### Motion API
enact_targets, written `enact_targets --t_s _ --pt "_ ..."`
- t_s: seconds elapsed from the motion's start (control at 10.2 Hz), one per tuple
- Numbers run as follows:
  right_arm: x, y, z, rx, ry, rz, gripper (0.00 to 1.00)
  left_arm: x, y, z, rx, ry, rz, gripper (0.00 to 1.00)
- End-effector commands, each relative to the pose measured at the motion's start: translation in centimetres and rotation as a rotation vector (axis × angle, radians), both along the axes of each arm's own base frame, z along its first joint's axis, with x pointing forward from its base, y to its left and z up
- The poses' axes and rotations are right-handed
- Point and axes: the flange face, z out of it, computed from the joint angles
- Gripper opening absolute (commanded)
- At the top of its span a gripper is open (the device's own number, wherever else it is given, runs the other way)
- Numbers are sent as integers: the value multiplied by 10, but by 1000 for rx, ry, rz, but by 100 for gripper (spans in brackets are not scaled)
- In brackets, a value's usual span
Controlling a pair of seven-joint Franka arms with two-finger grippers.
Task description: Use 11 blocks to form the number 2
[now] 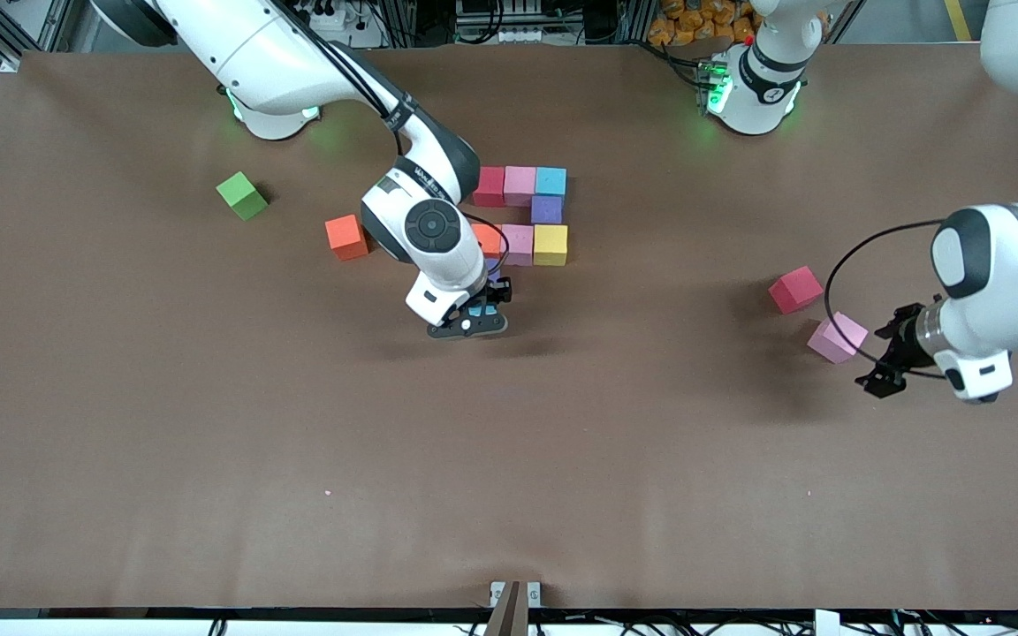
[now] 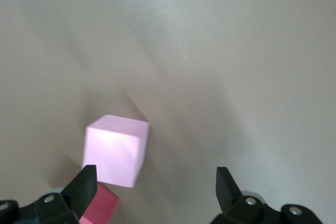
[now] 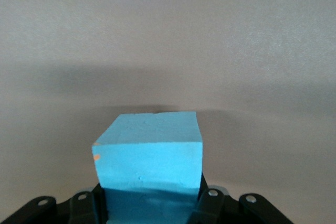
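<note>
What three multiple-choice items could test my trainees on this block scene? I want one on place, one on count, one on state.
1. Where is the green cube?
A. in the cluster
B. alone toward the right arm's end of the table
C. in a tool

2. How many cubes lie loose by the left tool?
A. two
B. four
C. none

3. What is the right tool doing?
A. open over bare table
B. shut on a blue block
C. shut on a yellow block

Answers:
1 B: it sits apart from the others.
2 A: a red cube and a pink cube.
3 B: the right wrist view shows blue between the fingers.
</note>
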Motion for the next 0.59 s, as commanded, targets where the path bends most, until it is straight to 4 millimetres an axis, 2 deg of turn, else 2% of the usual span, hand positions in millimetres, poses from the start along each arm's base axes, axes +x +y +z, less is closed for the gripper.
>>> enact_targets --t_s 0.0,0.1,0.49 --pt "-3 11 -13 -18 10 -3 29 -50 -7 -20 13 -74 4 100" --pt "-6 13 -17 -21 15 -10 29 -61 -10 -30 13 -100 1 100" --pt "-9 13 -25 -29 29 -12 29 -72 -11 -53 3 -63 -146 100"
